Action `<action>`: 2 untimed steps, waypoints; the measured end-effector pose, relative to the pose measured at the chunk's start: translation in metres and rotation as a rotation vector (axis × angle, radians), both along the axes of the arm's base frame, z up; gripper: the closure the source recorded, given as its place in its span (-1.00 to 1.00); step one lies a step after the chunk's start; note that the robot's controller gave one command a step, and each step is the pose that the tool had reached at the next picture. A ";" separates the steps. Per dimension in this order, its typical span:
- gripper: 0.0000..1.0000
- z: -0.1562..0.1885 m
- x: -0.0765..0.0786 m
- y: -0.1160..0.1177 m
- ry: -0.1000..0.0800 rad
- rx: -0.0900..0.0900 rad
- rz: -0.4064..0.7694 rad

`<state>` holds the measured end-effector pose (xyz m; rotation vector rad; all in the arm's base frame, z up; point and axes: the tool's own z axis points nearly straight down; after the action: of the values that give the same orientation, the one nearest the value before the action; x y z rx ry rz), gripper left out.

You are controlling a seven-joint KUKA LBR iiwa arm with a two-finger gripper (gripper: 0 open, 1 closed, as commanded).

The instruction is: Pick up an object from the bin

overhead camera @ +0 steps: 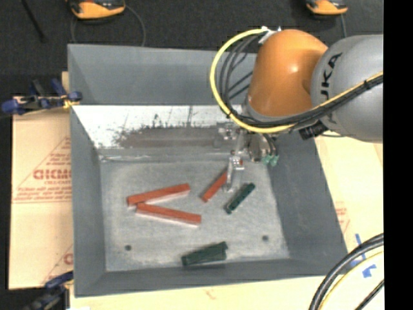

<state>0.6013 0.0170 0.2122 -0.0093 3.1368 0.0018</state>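
Observation:
My gripper (236,168) hangs low in the bin's middle right, just below the orange cover. Its tip is at the upper end of a short red stick (213,188) that lies slanted on the floor. I cannot tell whether the tip touches the stick. Just right of the tip lies a short dark green bar (239,197), also slanted and apart from the gripper.
Two long red sticks (158,195) (169,215) lie to the left, meeting at their left ends. A dark green block (204,254) rests near the front wall. The arm and its cables cover the bin's back right corner.

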 end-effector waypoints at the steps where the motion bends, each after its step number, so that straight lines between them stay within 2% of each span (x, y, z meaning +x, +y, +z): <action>1: -1.00 -0.146 0.040 -0.044 0.007 -0.001 -0.024; 2: 1.00 -0.140 0.042 -0.044 -0.001 -0.001 -0.023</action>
<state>0.6433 -0.0265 0.0717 0.0269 3.1361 0.0000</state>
